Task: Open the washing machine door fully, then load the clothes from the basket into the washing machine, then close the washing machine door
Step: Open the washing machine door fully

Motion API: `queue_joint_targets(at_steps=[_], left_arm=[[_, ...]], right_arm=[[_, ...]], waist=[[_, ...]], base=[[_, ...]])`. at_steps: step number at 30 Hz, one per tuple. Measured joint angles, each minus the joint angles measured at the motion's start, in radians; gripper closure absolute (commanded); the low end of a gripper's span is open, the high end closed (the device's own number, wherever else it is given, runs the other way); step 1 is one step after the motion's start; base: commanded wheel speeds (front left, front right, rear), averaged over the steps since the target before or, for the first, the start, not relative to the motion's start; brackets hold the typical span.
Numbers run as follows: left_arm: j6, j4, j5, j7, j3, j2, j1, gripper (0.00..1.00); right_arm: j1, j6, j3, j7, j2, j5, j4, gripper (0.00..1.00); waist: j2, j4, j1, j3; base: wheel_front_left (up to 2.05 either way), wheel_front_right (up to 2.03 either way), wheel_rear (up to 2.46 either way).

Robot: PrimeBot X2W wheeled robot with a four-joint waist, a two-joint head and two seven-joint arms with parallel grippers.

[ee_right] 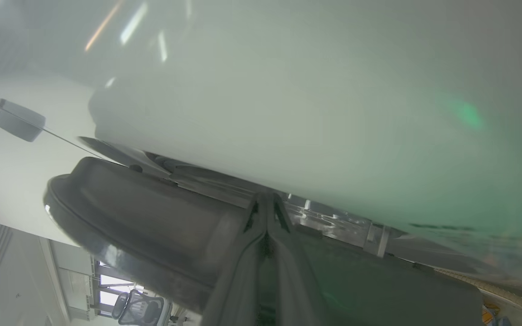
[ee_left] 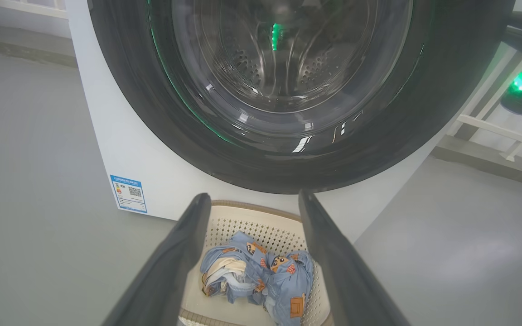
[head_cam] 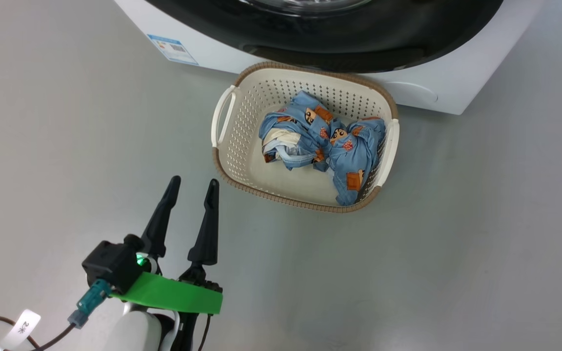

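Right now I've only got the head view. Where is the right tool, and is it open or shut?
Observer: The right tool is shut, its tips at the seam between the door and the washing machine's white front.
Operator: Is the door open yet?
Observer: Not visibly; in the left wrist view it sits flat against the front.
Operator: Anything in the drum?
Observer: Through the glass, the drum is just bare perforated steel.

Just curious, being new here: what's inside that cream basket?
Crumpled light-blue clothes with small cartoon prints lie inside the basket, toward one side. Whatever sits beneath that pile is covered.
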Motion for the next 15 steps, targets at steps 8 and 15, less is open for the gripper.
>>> queue_joint_targets(at_steps=[8,15], left_arm=[[0.000,0.001,-0.007,0.000,-0.002,-0.002,-0.015,0.00],[0.000,0.005,-0.006,0.000,0.006,-0.003,-0.014,0.00]], right_arm=[[-0.009,0.000,0.022,0.010,0.002,-0.009,0.002,1.00],[0.036,0.000,0.032,0.021,0.007,-0.010,-0.022,1.00]], waist=[[0.0000,0.006,0.0000,0.005],[0.0000,-0.002,0.0000,-0.028]], base=[[0.00,0.00,0.00],[0.00,0.00,0.00]])
